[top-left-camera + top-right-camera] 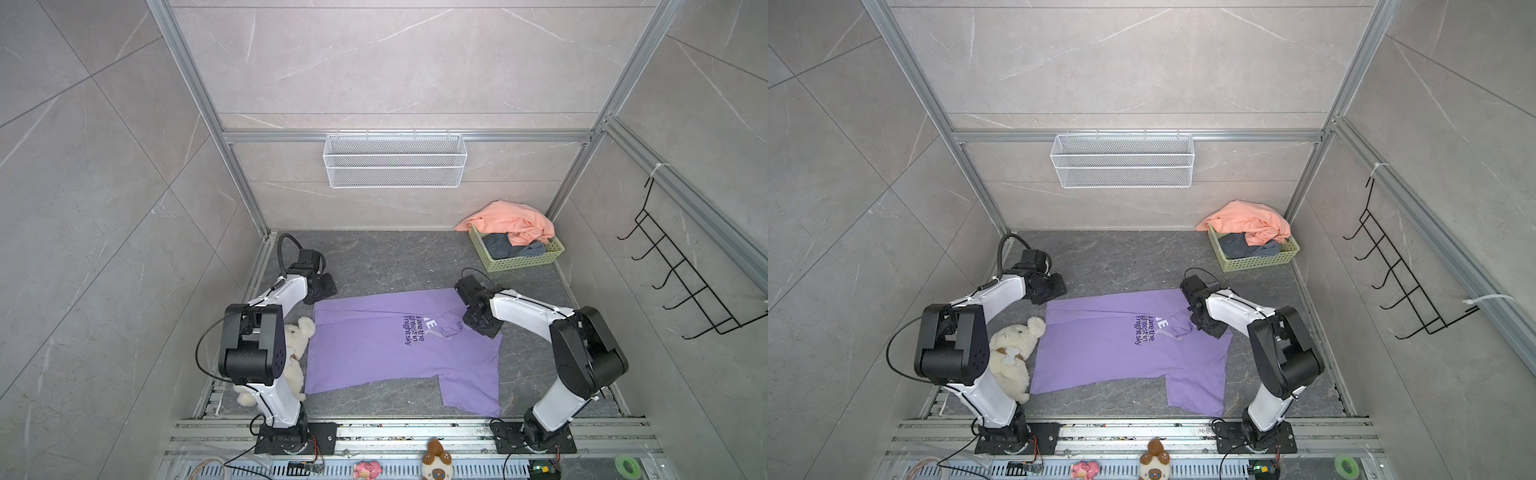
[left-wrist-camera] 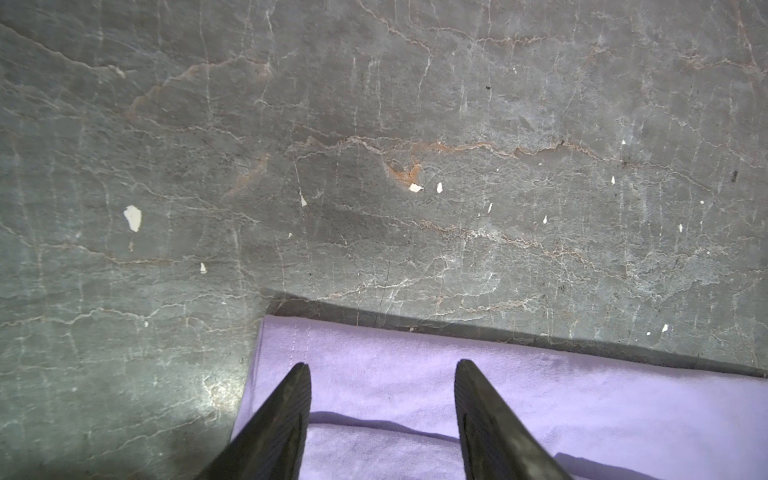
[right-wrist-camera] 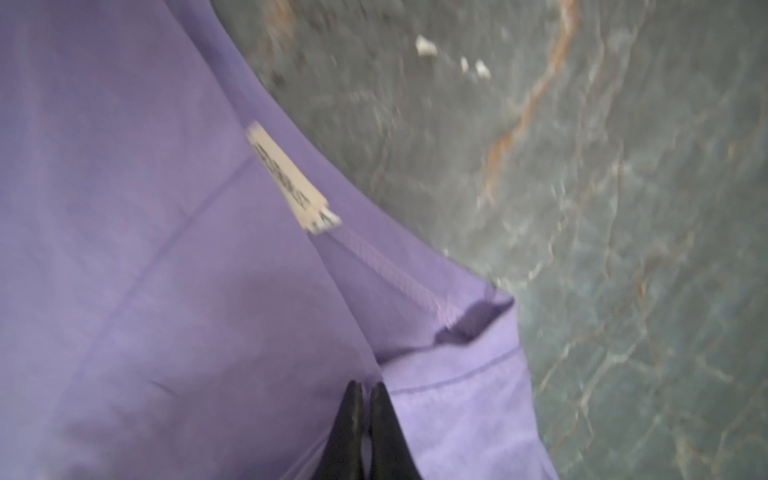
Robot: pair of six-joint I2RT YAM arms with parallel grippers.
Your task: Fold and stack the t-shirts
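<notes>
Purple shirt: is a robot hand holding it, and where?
The right gripper pinches the purple t-shirt at a fold near its neck label. The left gripper is open over a corner, holding nothing.

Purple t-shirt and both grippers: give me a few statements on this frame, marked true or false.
1. The purple t-shirt lies on the dark table. True.
2. The right gripper hangs wide open over bare table. False: its jaws are closed, pinching the purple cloth near the collar.
3. The left gripper has its jaws apart over a corner of the purple t-shirt. True.
4. The salmon-orange t-shirt is folded flat on the table. False: it is crumpled and draped over the green basket.
5. The plush dog lies on top of the purple t-shirt. False: it lies beside the shirt's edge, by the left arm.
</notes>
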